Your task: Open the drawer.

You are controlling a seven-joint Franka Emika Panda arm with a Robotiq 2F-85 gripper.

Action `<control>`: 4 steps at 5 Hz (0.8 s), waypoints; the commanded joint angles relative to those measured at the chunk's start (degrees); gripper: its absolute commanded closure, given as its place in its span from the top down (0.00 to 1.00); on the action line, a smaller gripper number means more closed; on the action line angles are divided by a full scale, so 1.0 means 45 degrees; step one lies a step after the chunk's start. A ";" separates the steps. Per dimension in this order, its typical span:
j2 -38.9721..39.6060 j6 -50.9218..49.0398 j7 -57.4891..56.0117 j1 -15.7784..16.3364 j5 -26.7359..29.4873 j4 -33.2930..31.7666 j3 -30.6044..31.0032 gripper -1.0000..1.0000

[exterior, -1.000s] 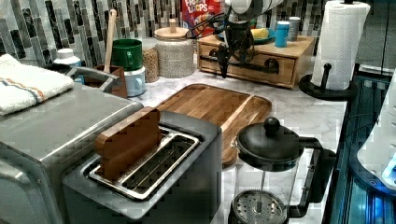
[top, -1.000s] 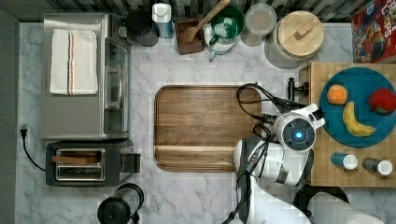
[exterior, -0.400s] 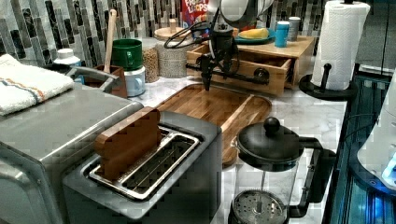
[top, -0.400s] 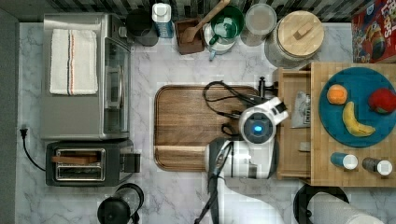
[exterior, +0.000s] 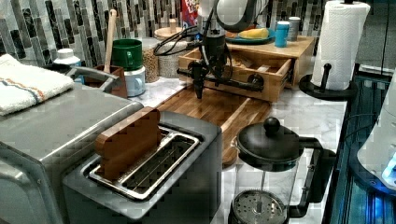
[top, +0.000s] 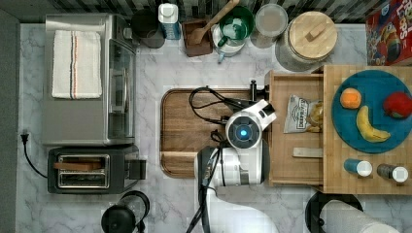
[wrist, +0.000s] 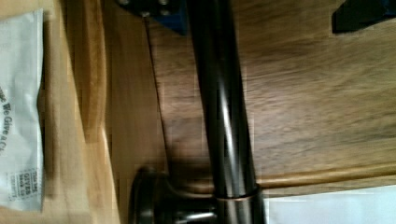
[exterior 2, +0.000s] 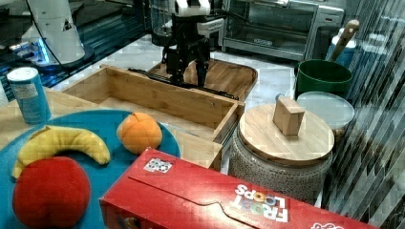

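Robot arm poised over the handle [wrist: 224,116] of a pulled-out drawer [top: 296,160]

The white arm [top: 233,167] reaches in from the top view's lower edge, its wrist turned straight down above the drawer front. The gripper [exterior: 208,80] hangs at the black bar handle, fingers [exterior 2: 201,67] pointing down on either side of it with a gap between them, cables looping off the wrist beside the drawer.

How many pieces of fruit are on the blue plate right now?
3, all on the round blue plate atop the wooden cabinet: a small orange nearest the open drawer, a red apple at the top view's right, and a yellow banana below them. None looks hidden.
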 commanded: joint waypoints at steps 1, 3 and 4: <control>-0.0039 -0.1312 0.1405 0.0858 0.0919 0.0431 0.0866 1.00; 0.0481 -0.2103 0.2462 0.1237 0.1164 0.1538 0.0914 1.00; 0.0682 -0.2479 0.3311 0.1413 0.0817 0.2070 0.1007 1.00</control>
